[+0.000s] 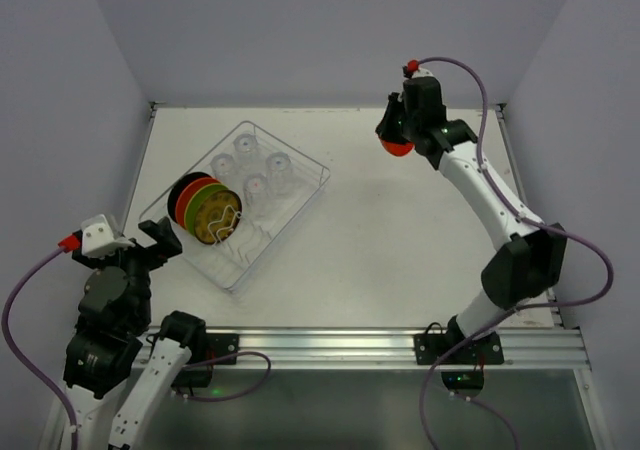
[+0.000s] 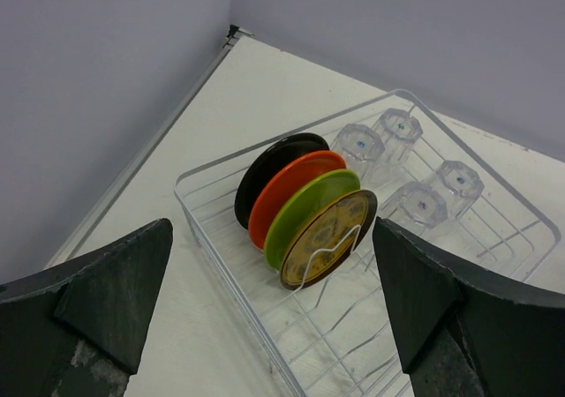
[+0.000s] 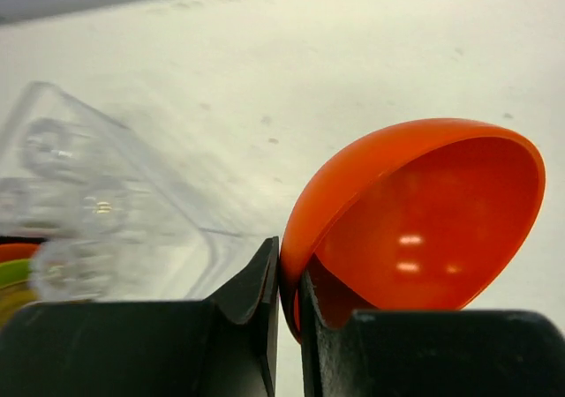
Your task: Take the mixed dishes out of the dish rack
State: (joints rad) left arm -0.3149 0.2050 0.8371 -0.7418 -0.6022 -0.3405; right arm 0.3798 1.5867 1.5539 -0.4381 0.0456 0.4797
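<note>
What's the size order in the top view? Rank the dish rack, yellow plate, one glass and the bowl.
1. The dish rack.
2. The yellow plate.
Unranked: glass and bowl; the bowl is mostly hidden behind the right claw.

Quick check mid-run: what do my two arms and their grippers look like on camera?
Both the left arm and the right arm have white links and black joints. A purple cable loops off each wrist, which carries a small red cap. The left gripper and right gripper have dark, wedge-shaped fingers.
</note>
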